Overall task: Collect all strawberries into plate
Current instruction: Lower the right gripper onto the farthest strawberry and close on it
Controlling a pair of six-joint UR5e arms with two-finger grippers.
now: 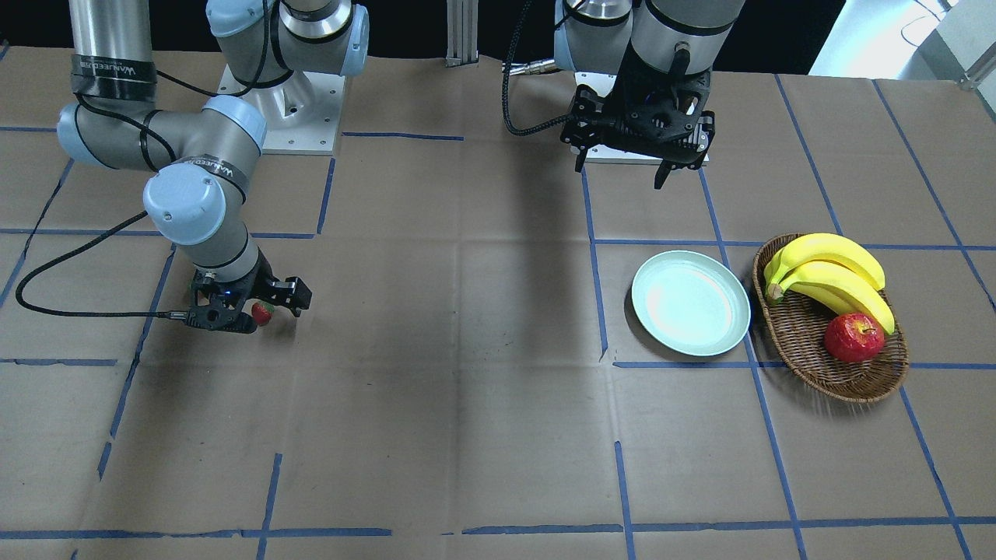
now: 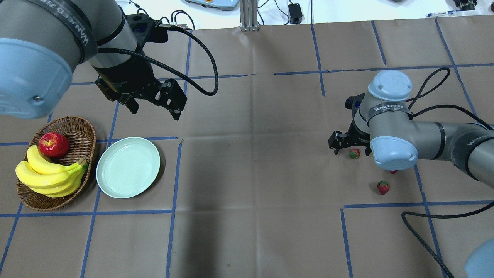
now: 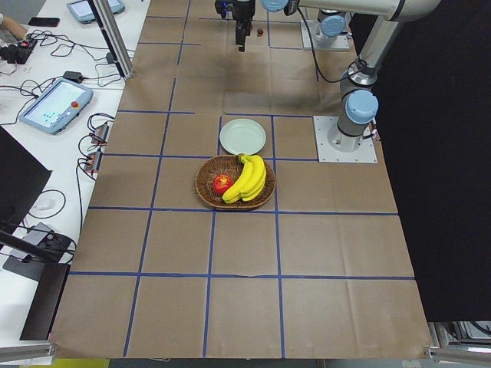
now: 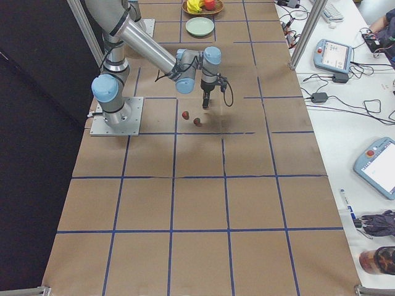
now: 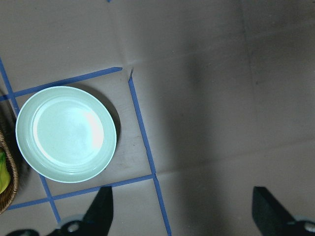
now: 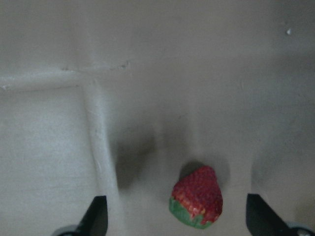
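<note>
Strawberries (image 4: 197, 121) are all lying on the paper-covered table (image 2: 251, 173) on your robot's right side. They are well apart from the mint-green plate (image 2: 128, 167), which is sitting on the left side just beside a wicker basket (image 2: 83, 127) holding bananas (image 2: 50, 175) and a red apple (image 2: 54, 144). Your right gripper (image 6: 179, 221) is reaching down with its fingers spread, straddling the first strawberry (image 6: 197, 196). In the wrist view that berry is lying on its side between the two fingertips, touching neither, with its green cap turned toward the lower edge of the view. You are seeing the second strawberry (image 2: 383, 187) lying in the open nearer the robot. The third strawberry (image 2: 393, 172) is showing only as a red sliver under the right arm's blue joint cap in the overhead view. Your left gripper (image 2: 154, 110) is hanging above the table near the plate with its fingers wide apart. Its wrist camera is looking straight down on the plate, the basket's edge and the blue tape lines crossing beside them.
</note>
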